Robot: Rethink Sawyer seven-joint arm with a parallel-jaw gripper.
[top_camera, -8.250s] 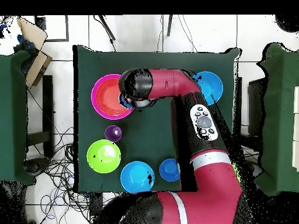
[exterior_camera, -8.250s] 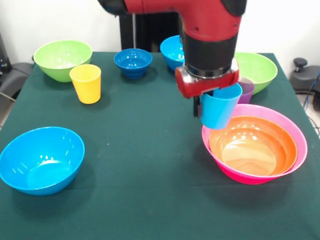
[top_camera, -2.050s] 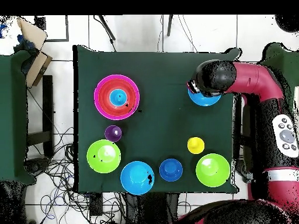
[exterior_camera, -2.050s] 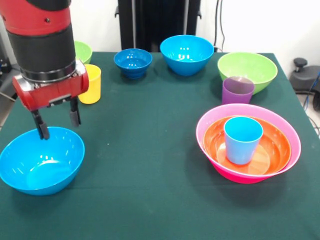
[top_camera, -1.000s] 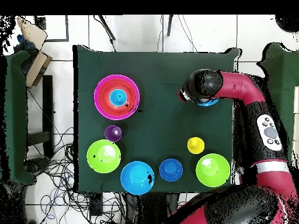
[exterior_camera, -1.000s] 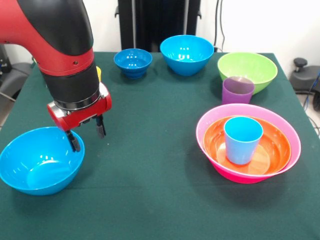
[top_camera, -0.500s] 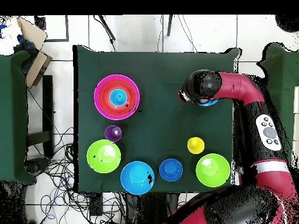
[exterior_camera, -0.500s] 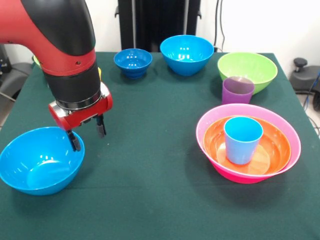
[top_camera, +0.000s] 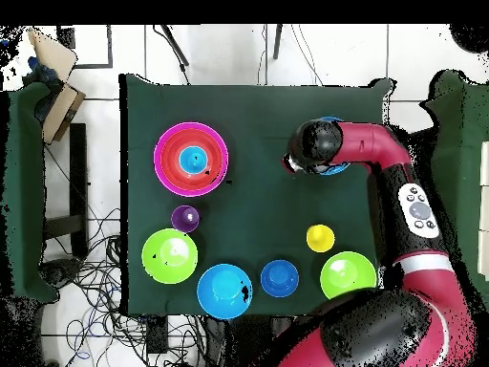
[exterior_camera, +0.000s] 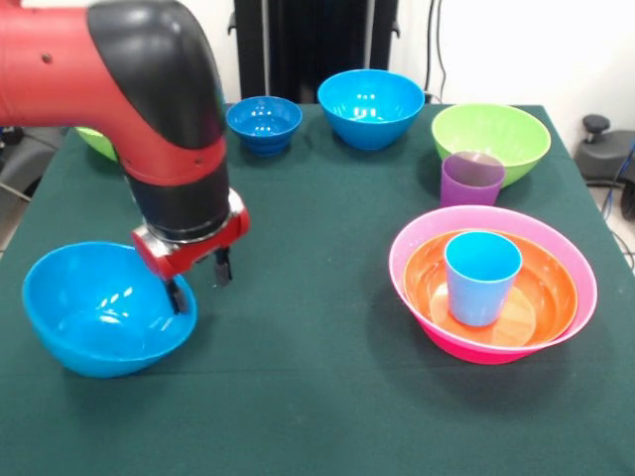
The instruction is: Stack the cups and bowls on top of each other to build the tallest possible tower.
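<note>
My gripper (exterior_camera: 200, 283) straddles the right rim of a bright blue bowl (exterior_camera: 99, 317) at the table's left. One finger is inside the bowl and one outside, wide open, and the bowl is tilted. The tower stands at the right: the large pink bowl (exterior_camera: 417, 243) holds the orange bowl (exterior_camera: 541, 288), with the light blue cup (exterior_camera: 481, 278) upright inside. The purple cup (exterior_camera: 471, 178) stands just behind it. In the overhead view my gripper (top_camera: 296, 164) is at the bowl's (top_camera: 334, 170) left edge. The yellow cup (top_camera: 320, 238) is hidden behind my arm in the front view.
Along the far edge stand a small dark-blue footed bowl (exterior_camera: 263, 121), another bright blue bowl (exterior_camera: 370, 106) and a lime green bowl (exterior_camera: 491, 137). A second lime green bowl (exterior_camera: 94, 142) peeks out behind my arm. A cardboard box (top_camera: 53, 81) sits off the table.
My gripper moved from the bowl's back rim round to its right rim and towards the table's middle. In the last half second the bright blue bowl shifted right with it and tilted.
</note>
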